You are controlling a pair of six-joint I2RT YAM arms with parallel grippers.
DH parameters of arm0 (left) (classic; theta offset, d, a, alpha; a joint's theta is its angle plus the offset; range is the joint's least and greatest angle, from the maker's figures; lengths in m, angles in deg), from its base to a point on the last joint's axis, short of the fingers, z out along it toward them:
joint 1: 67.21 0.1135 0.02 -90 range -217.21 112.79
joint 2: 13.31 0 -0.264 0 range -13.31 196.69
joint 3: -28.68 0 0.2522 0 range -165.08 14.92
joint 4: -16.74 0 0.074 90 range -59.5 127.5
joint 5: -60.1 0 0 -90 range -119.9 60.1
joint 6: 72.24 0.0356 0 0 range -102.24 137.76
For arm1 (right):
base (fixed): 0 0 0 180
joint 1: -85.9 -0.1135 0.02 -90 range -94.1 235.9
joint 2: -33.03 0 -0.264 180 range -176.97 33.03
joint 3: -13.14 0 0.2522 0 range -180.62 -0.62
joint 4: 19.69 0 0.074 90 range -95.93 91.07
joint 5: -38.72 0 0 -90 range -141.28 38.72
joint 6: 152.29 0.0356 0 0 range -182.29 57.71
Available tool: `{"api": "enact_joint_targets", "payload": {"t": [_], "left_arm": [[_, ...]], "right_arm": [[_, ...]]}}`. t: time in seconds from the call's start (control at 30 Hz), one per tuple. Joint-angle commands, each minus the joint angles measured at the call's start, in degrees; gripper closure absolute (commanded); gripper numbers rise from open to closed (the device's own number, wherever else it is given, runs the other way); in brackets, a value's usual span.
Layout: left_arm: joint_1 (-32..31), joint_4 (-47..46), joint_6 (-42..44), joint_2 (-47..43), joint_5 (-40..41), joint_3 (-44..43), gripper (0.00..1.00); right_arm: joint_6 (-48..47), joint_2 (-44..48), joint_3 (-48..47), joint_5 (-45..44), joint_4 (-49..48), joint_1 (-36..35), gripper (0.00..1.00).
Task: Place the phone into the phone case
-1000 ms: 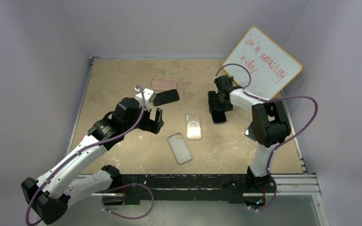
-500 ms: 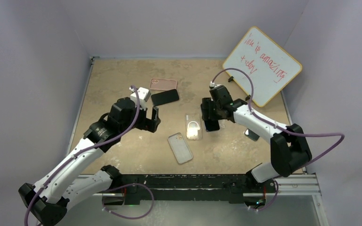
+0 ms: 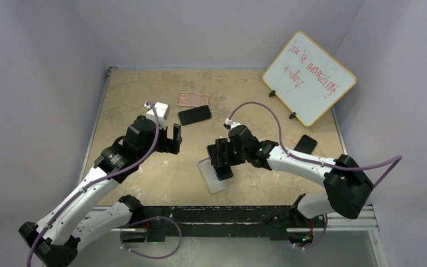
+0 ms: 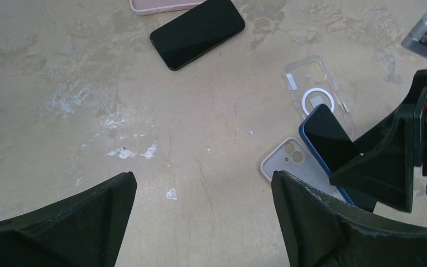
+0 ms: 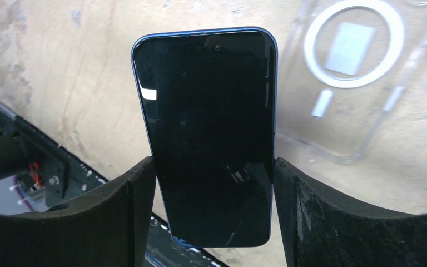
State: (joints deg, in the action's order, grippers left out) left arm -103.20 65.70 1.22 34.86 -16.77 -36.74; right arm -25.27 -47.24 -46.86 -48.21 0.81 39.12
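Now the right claw (image 3: 221, 158) has swung from the upper right down to the middle, pinching the dark phone (image 5: 211, 133) above the grey case (image 3: 214, 183). Left claw (image 3: 169, 139) hangs spread wide, middle left.

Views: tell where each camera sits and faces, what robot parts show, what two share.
Top external: above and behind, looking down on the table; left arm, right arm show.
Left wrist: faces down at the table; own open jaws below.
Right wrist: faces down; own jaws clamp the blue phone.
Both wrists share that phone and the clear case.
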Motion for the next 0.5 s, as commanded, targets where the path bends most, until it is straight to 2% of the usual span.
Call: {"api": "enact_joint_targets", "payload": {"t": [0.0, 0.2, 0.47], "left_arm": [[0.41, -0.41, -1.21, -1.64, 3.58, -0.47, 0.04], [0.41, -0.15, -1.38, -1.42, 4.34, -0.56, 0.04], [0.44, 0.39, -1.57, -0.53, 4.27, -0.77, 0.04]], "right_arm": [[4.52, 0.45, -0.01, -1.47, -5.65, -3.24, 0.54], [8.69, -2.65, -0.28, -2.83, -8.7, -7.57, 0.54], [7.67, -7.71, -2.57, -4.24, -8.24, -10.09, 0.51]]}}
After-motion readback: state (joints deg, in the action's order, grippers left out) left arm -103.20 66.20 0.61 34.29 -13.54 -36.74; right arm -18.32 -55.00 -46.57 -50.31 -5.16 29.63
